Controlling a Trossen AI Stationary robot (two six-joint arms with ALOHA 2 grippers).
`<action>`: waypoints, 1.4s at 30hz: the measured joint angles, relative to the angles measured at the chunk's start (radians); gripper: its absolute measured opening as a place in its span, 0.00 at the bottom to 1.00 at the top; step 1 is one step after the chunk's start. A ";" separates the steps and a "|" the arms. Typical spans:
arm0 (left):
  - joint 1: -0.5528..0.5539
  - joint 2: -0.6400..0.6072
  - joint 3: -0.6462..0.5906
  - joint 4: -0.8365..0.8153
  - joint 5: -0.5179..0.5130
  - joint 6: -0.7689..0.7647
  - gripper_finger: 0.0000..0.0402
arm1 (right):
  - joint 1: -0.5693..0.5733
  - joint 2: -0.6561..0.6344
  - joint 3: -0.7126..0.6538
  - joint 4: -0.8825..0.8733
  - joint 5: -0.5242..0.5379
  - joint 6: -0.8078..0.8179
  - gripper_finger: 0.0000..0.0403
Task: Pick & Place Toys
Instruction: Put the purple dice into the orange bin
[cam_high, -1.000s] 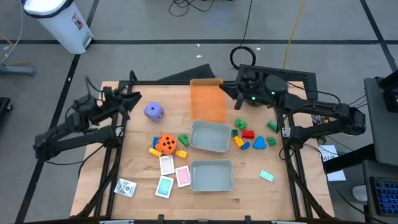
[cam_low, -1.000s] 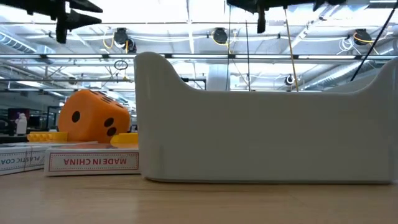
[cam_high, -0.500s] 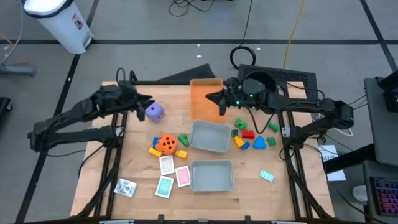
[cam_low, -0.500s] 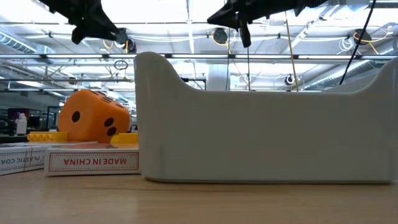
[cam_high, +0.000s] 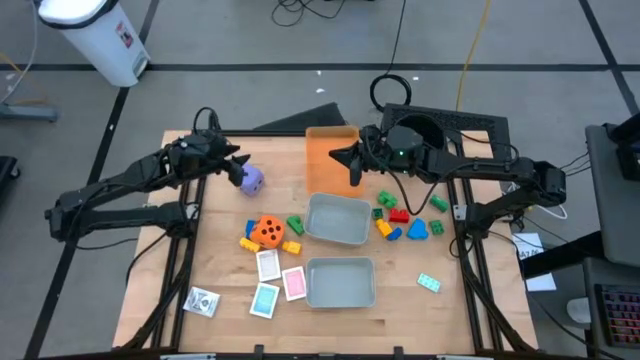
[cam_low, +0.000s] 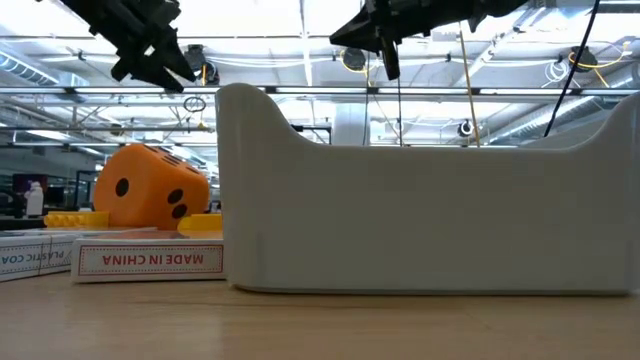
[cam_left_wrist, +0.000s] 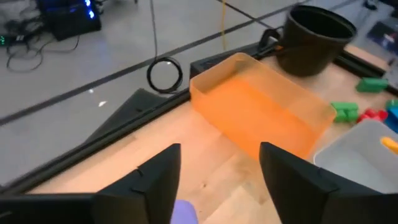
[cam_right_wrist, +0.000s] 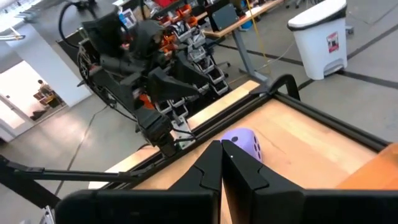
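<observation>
The purple die (cam_high: 252, 180) sits on the table at the far left; it also shows in the right wrist view (cam_right_wrist: 244, 143). My left gripper (cam_high: 233, 166) hangs open just left of it and above it, tipped down; the die's top (cam_left_wrist: 184, 213) shows between the fingers. My right gripper (cam_high: 340, 157) is shut and level above the orange tray (cam_high: 330, 165). The orange die (cam_high: 266, 231) rests mid-left beside a green brick (cam_high: 295, 224). Cards (cam_high: 280, 282) lie near it, and several bricks (cam_high: 400, 215) lie at the right.
Two grey trays (cam_high: 337, 232) (cam_high: 340, 296) stand in the table's middle, one nearer than the other. A teal piece (cam_high: 428, 283) lies at the near right and a white packet (cam_high: 202, 301) at the near left. In the low view the near tray's wall (cam_low: 430, 215) fills the middle and right.
My left gripper has swung toward the table's right and tipped downward, coming up beside the purple die. My right gripper has gone toward the table's left, out over the orange tray, still shut. The purple die has stayed in place.
</observation>
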 joint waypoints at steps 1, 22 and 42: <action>0.009 0.000 0.000 -0.004 0.003 -0.021 0.60 | 0.000 0.000 0.000 0.005 0.000 -0.005 0.01; 0.171 0.000 0.000 -0.196 0.064 0.048 0.73 | 0.000 0.000 0.000 -0.006 0.001 -0.150 0.01; 0.200 0.158 0.000 -0.264 0.112 -0.029 0.73 | 0.004 0.000 0.000 0.010 -0.002 -0.149 0.01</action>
